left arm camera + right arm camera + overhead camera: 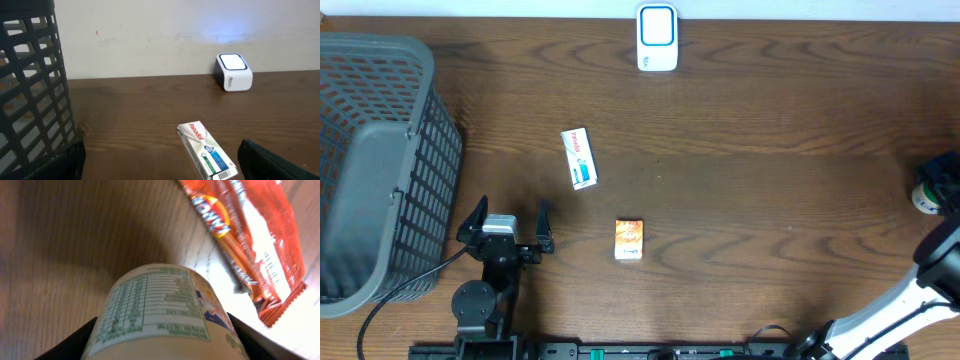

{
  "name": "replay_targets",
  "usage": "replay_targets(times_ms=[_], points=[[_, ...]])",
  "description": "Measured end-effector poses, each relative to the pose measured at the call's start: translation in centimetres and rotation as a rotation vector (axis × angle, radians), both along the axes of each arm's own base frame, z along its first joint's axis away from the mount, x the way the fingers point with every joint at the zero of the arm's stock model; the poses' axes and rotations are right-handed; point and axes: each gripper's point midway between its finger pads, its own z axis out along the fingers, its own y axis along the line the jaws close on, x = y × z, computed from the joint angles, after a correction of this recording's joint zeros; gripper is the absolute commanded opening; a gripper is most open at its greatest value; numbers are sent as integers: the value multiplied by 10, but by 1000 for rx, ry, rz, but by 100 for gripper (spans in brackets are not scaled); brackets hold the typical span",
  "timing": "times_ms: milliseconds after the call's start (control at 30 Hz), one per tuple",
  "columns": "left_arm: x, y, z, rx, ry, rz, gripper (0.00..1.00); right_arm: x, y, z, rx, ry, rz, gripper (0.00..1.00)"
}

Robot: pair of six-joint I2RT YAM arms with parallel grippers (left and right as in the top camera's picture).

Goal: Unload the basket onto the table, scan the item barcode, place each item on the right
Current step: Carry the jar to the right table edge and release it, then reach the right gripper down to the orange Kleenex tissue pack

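A pale tub with a green nutrition label (155, 310) fills the right wrist view, lying between the two dark fingers of my right gripper (162, 342). Both fingers sit close against its sides, and I cannot see whether they press on it. From overhead the tub (924, 197) shows at the table's right edge under the right gripper (942, 182). The white scanner (657, 38) (233, 72) stands at the far middle, its window lit blue. My left gripper (510, 228) (160, 167) is open and holds nothing, with a white Panadol box (579, 158) (206, 151) just ahead of it.
A dark mesh basket (370, 170) (30, 90) takes up the left side. A small orange box (629, 240) lies near the table's front middle. Beyond the tub, an orange snack packet (250, 240) lies on the brown table.
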Motion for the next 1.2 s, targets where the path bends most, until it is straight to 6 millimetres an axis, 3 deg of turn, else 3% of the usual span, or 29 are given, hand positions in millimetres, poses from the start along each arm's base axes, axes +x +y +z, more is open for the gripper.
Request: replay_targets(times_ms=[133, 300, 367, 467, 567, 667, 833, 867, 933, 967, 1033, 1133, 1200], points=[[0, 0, 0, 0, 0, 0, 96, -10, -3, 9, 89, -44, -51, 97], [0, 0, 0, 0, 0, 0, 96, 7, -5, 50, 140, -148, -57, 93], [0, 0, 0, 0, 0, 0, 96, 21, 3, 72, 149, -209, -30, 93], [0, 0, 0, 0, 0, 0, 96, 44, 37, 106, 152, -280, 60, 94], [0, 0, 0, 0, 0, 0, 96, 71, 104, 142, 162, -333, 226, 95], [0, 0, 0, 0, 0, 0, 96, 89, 198, 167, 208, -344, 444, 99], [0, 0, 0, 0, 0, 0, 96, 91, 332, 168, 286, -310, 782, 99], [0, 0, 0, 0, 0, 0, 96, 87, 362, 164, 292, -297, 893, 99], [0, 0, 0, 0, 0, 0, 96, 75, 403, 158, 301, -272, 1080, 99], [0, 0, 0, 0, 0, 0, 96, 62, 430, 153, 306, -246, 1224, 99], [0, 0, 0, 0, 0, 0, 96, 37, 464, 143, 322, -195, 1427, 99], [0, 0, 0, 0, 0, 0, 96, 0, 503, 131, 334, -129, 1696, 99], [0, 0, 0, 0, 0, 0, 96, -13, 516, 123, 301, -94, 1814, 99]])
